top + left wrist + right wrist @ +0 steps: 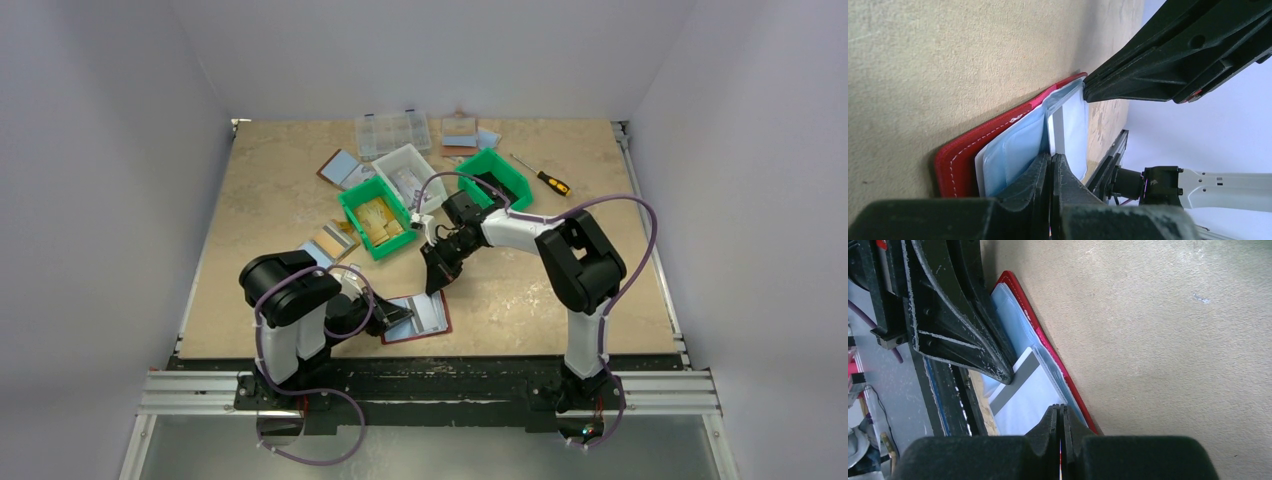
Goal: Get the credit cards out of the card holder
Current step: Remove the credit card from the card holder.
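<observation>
Plain pale walls point(430, 50) enclose three sides of a tan, mottled surface point(280, 190) lit by soft, even light that throws few shadows, with a silver metal rail point(180, 392) running along its near edge.

The card holder point(955, 160) lies open and flat near the table's 6 o'clock edge in the top view. A dark red rim with pale stitching frames its pale blue-grey clear pockets, and its long side runs roughly 9 to 3 o'clock. One credit card point(1020, 390), pale grey-white with a dark grey band, sticks partway out of a pocket toward 10 o'clock in the right wrist view
</observation>
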{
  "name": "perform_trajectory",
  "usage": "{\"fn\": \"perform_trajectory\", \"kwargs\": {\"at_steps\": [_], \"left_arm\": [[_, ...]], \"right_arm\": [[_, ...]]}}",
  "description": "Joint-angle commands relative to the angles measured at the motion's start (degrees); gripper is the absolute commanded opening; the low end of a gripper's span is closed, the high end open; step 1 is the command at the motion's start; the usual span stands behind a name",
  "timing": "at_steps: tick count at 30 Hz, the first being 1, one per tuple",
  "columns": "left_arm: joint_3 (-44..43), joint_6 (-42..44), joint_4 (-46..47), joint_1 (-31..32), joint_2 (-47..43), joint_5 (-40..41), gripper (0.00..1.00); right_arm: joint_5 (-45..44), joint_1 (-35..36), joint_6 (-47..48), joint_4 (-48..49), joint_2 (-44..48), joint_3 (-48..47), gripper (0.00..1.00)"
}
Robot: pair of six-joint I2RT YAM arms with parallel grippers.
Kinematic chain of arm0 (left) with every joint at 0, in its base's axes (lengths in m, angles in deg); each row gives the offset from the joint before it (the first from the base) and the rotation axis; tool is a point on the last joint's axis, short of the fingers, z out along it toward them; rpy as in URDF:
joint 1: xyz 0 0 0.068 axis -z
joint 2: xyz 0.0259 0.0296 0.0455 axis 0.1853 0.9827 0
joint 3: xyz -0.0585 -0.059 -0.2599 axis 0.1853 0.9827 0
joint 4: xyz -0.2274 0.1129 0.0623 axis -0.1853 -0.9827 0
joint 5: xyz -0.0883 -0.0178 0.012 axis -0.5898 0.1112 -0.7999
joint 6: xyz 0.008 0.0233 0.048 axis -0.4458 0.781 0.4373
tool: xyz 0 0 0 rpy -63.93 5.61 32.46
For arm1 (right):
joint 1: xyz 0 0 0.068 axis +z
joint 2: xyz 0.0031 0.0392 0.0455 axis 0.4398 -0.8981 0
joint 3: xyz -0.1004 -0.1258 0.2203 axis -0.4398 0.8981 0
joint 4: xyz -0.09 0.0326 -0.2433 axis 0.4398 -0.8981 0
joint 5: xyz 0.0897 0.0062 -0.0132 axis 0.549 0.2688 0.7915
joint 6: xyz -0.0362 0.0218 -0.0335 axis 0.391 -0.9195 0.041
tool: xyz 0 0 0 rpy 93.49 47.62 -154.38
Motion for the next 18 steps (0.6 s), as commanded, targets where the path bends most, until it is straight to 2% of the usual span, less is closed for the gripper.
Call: {"fn": "perform_trajectory", "kwargs": {"at_steps": [1, 8, 12, 15, 18], "left_arm": [[10.6, 5.0, 11.4, 0.3, 1.5, 5.8, 0.0], [10.7, 4.9, 9.3, 0.3, 0.9, 4.3, 0.0], [10.7, 4.9, 5.5, 0.3, -3.0, 3.6, 0.0], [10.7, 5.6, -2.2, 0.3, -11.4, 4.0, 0.0], [10.1, 6.9, -19.0, 0.3, -24.3, 5.4, 0.0]], "right_arm": [[-5.6, 2.7, -0.2, -2.5, -0.2, 0.2, 0.0], [-8.6, 2.7, 0.6, -2.5, -0.1, 0.2, 0.0], [-9.1, 2.7, 0.8, -2.5, 0.0, 0.2, 0.0], [-9.1, 2.7, 1.0, -2.5, 0.0, 0.2, 0.0], [-9.0, 2.7, 1.2, -2.5, 0.1, 0.2, 0.0]]}}
